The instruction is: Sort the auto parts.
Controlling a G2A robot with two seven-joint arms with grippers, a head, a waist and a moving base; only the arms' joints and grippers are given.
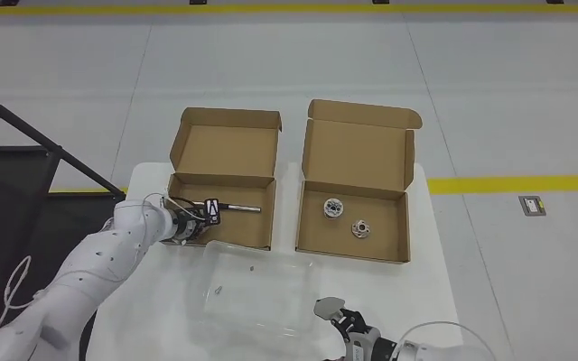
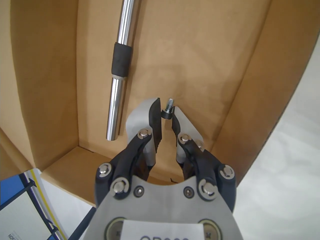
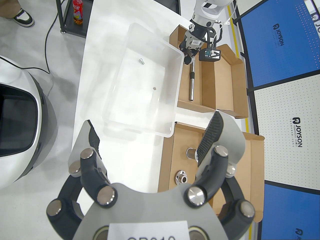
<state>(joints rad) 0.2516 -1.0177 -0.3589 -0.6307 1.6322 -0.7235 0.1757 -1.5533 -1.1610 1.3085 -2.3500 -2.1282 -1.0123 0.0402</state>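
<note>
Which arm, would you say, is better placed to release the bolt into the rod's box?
Left: the left tool grips the bolt over that box; the right tool is open, elsewhere.

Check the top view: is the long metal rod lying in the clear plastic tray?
No, the metal rod lies inside a cardboard box, beyond the rim of the clear plastic tray.
</note>
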